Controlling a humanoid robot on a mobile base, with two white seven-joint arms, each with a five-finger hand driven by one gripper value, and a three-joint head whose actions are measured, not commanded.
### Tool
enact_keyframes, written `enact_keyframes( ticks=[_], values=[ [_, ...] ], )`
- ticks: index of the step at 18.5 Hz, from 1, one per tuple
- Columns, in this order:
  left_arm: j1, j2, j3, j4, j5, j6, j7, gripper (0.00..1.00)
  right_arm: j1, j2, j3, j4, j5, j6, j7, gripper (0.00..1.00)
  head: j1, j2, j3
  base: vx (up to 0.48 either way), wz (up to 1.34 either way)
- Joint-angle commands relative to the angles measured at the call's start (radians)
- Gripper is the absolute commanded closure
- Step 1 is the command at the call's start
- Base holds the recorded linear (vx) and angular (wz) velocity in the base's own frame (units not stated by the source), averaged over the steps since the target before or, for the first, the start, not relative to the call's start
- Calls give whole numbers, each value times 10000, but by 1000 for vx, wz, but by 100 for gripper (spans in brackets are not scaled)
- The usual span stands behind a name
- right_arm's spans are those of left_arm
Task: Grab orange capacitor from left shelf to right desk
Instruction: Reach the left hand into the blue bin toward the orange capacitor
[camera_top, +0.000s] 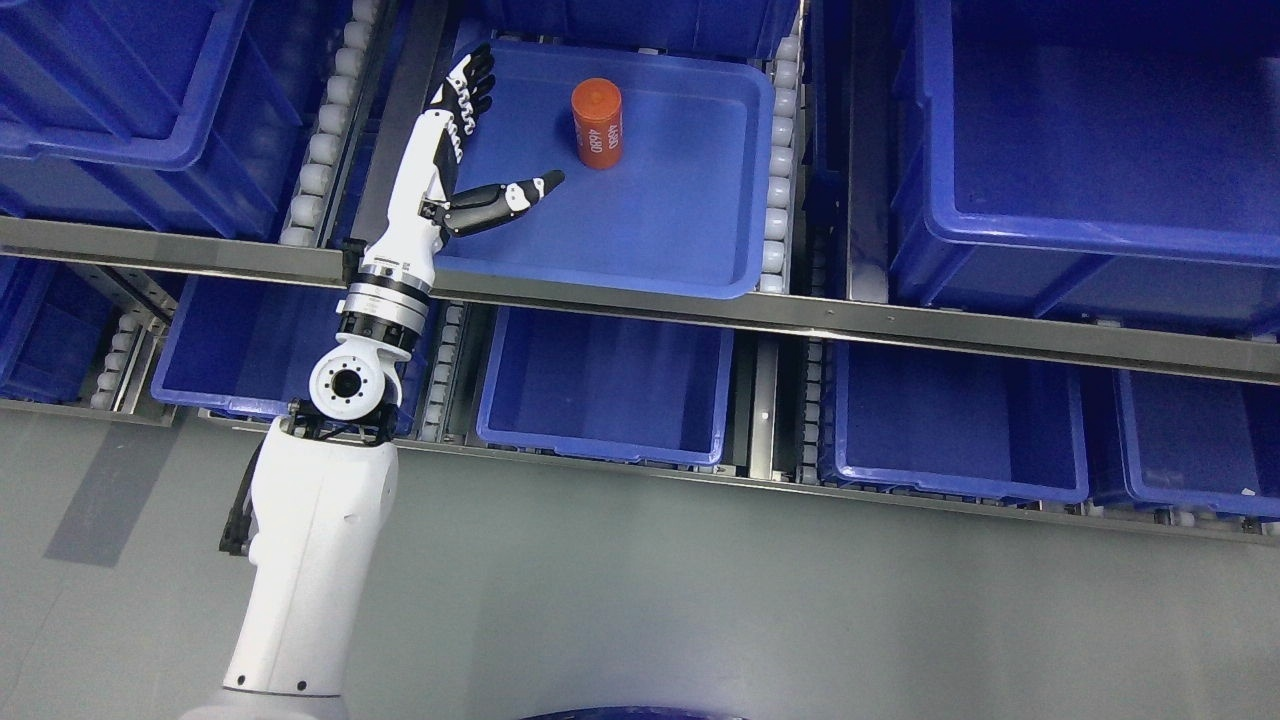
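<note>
Head view: reach-in step, grasp not yet made. Left hand (462, 150) inside shallow blue tray (700, 240) on upper shelf, fingers (472, 85) spread, thumb pointing right, holding nothing. Orange capacitor (597, 124) upright in tray, just right of hand, apart. Next: shift right, close around it. Other bins (600, 385) seemingly empty.

Left hand (462, 150) reaches up, fingers straight (thumb splayed), apparently empty.
</note>
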Motion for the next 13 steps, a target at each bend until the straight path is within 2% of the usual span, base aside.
enact_keyframes(
  ticks=[1,9,13],
  values=[
    [-791,174,-1236,1769,-14,15,-8,1,-17,-174,-108,-337,46,-8,3,0,0,0,0,95,-27],
    [-1711,174,-1419,3533,1,15,-39,2,-17,-174,-108,-337,46,-8,3,0,0,0,0,67,-14],
    [-1774,174,-1512,3873,16,15,-192,5,-17,-174,-108,-337,46,-8,-13,0,0,0,0,19,0]
  ],
)
